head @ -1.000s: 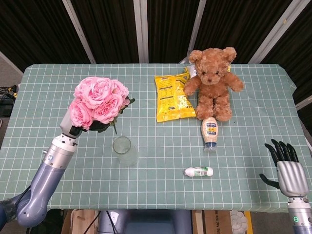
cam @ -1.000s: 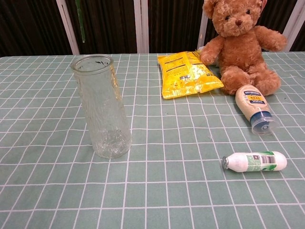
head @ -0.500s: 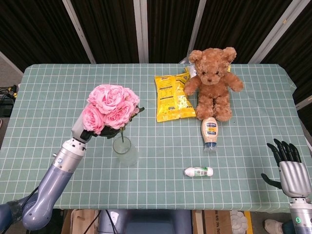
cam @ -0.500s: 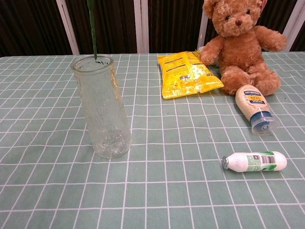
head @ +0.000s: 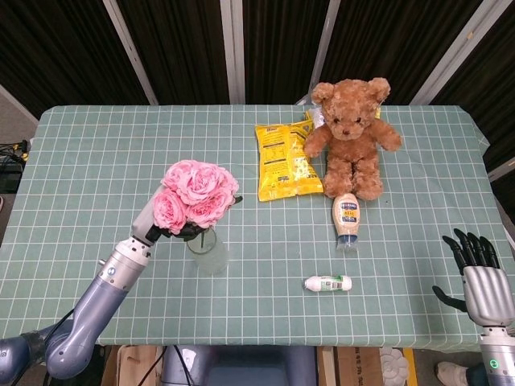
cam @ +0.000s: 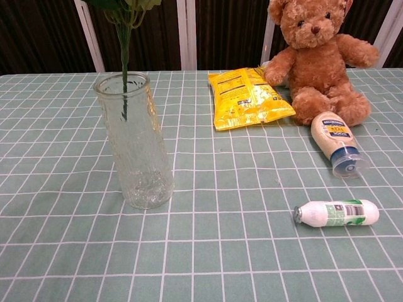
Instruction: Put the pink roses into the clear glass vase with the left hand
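— Since a second before, what had moved?

— Down and rightward went the bunch of pink roses (head: pixel 195 195); its green stem (cam: pixel 124 82) had passed the rim and hung partway inside the tall clear glass vase (cam: pixel 134 141), with the blooms above the mouth.

— And your hands?

— I gripped the bunch under the blooms with my left hand (head: pixel 158 230), just left of the vase. My right hand (head: pixel 478 277) stood at the table's right edge, fingers spread, holding nothing.

— What lay around?

— On the green checked tablecloth (head: pixel 96 161) a yellow crinkled snack bag (head: pixel 283 161) touched a brown plush teddy bear (head: pixel 350 133). Near the bear's feet lay a cream squeeze bottle with a blue cap (head: pixel 346 217), and nearer me a small white bottle with a green label (head: pixel 328 283).
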`<state>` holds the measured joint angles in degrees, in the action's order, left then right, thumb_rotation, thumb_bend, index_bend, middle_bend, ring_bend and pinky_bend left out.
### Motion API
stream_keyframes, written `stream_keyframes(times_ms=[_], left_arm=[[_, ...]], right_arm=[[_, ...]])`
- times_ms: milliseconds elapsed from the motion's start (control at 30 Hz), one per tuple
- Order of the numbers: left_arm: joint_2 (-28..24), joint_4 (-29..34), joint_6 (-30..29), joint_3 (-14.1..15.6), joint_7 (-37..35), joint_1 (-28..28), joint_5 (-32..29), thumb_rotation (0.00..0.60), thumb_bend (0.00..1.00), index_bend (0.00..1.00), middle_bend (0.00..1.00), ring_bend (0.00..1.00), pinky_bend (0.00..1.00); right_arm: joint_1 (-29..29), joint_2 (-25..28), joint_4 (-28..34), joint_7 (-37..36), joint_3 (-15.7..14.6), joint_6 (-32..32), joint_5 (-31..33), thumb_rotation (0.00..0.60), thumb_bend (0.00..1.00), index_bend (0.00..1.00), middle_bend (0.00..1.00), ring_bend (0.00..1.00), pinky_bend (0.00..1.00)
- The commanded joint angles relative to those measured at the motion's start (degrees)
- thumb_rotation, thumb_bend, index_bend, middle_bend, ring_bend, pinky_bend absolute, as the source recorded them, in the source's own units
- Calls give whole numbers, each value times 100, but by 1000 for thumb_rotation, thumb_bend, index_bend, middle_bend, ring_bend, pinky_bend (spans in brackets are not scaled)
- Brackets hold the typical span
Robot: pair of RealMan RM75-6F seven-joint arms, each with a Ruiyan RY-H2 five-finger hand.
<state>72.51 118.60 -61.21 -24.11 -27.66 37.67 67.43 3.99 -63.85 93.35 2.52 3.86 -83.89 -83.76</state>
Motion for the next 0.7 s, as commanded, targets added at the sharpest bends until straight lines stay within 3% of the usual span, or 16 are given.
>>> stream_keyframes(times_ms=[33,400,700], left_arm=[[39,-291,190,203,-318,-37,289,600,486,370,395,285,444],[166,-882,393,618,-870,-83,831,600,473,362,376,250,397],[-9,-1037,578,804,-1067,-4,1222,600,373,241,196,93,245]], right_arm=[[-3,4,1,2,4,-2,7,600,192,148,75,36,0],[-15,4,5,-19,13,-37,-12,600,192,148,75,36,0],[-23,2,-2,-50,21,-63,-29,600,192,148,75,36,0]])
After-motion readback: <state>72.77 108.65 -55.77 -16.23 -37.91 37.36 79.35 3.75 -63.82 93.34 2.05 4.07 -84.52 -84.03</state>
